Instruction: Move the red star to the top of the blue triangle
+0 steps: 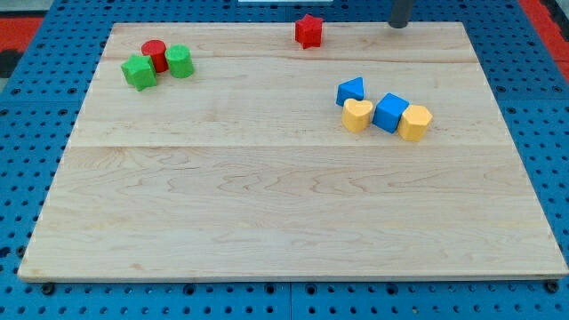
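Camera view: small red star-shaped block (pixel 308 31) sits near the wooden board's (pixel 267 222) top edge, middle, well apart from the blue triangle block (pixel 351 90), up and to its left. Push not done, apparently not begun. Star is squat, no clear long axis or heading. My tip (pixel 399 25) at the top edge, right of the star, touching nothing; no claw, nothing held.

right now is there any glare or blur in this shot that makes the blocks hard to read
In the camera view, lighting is even and soft: the board shows only a faint sheen, no hard glare. The red star and blue triangle are sharp enough to tell apart, with small soft shadows. My tip at the view's top is slightly blurred and cropped by the frame, right of the star.
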